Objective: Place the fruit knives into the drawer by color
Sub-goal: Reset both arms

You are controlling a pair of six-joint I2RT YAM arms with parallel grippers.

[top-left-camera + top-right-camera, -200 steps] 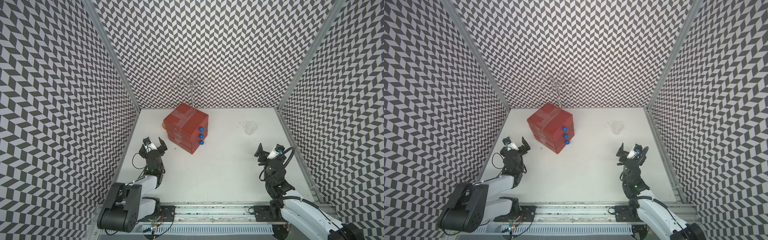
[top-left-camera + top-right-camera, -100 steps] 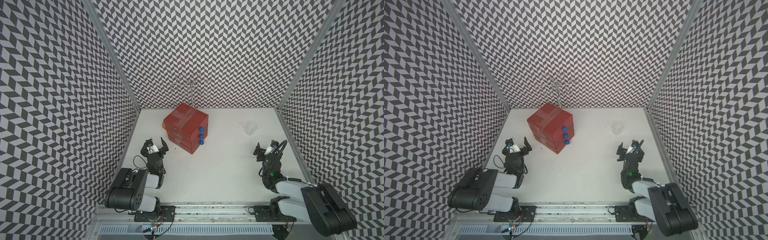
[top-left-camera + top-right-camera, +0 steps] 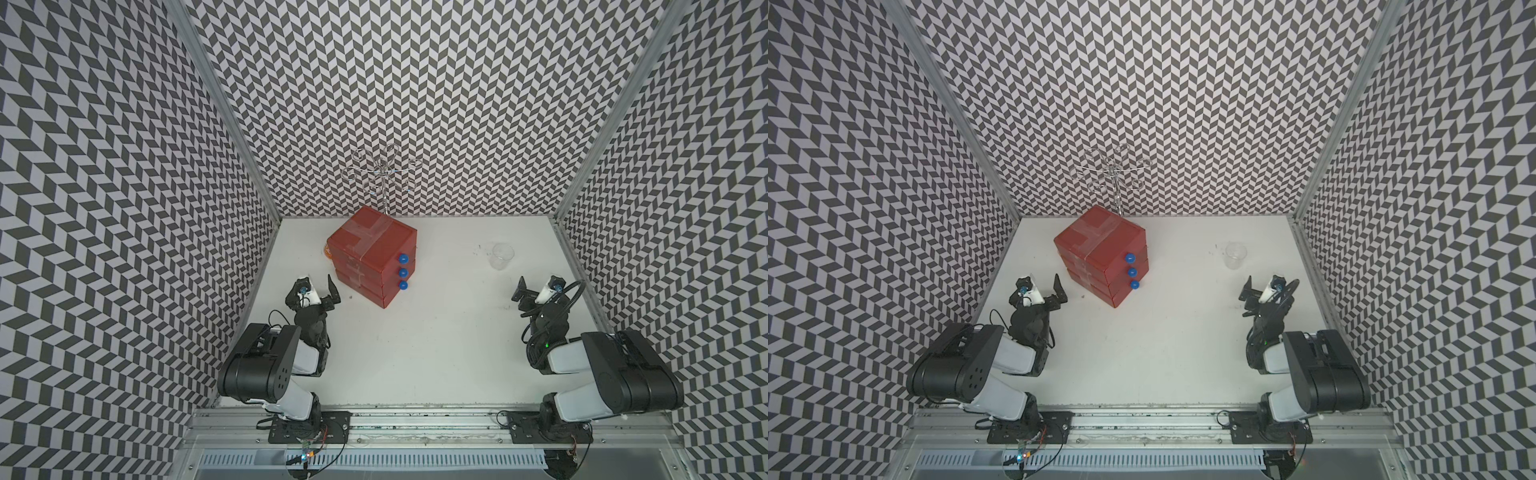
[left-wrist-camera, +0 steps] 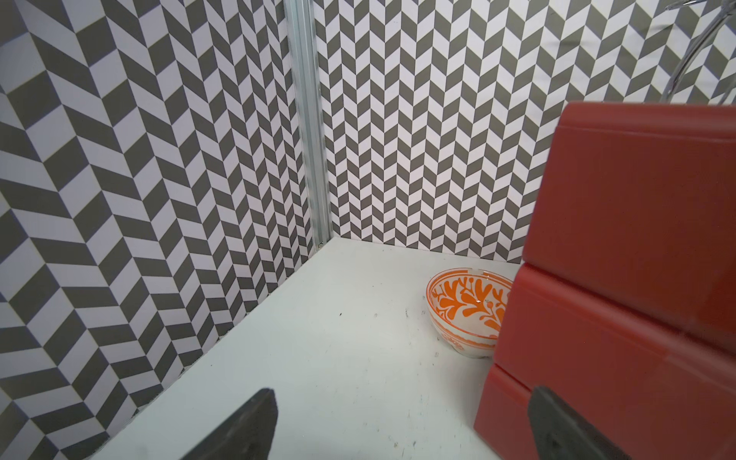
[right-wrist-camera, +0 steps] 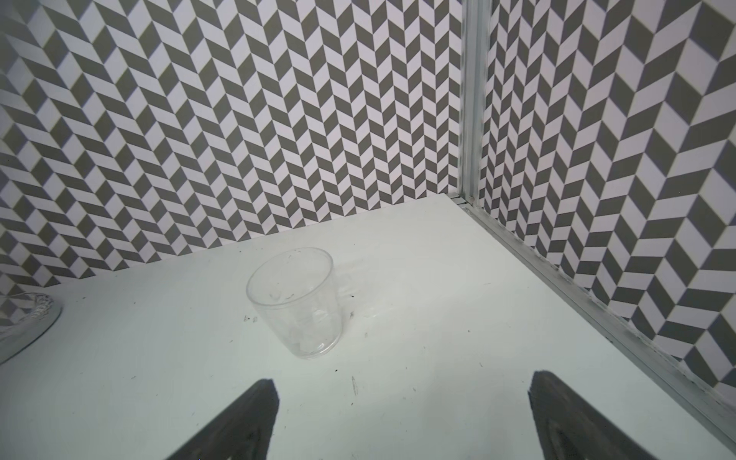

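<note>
Left gripper, right gripper: jaws spread wide, nothing held. Drawer just beyond left gripper, all three tiers shut. Fruit knives not seen; cup empty. Judged: sorting finished; arms to be parked clear of knobs.

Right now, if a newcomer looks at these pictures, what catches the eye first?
The red drawer with three blue knobs stands at the back left. A clear cup stands alone at the back right, and an orange-patterned bowl sits beside the drawer.
</note>
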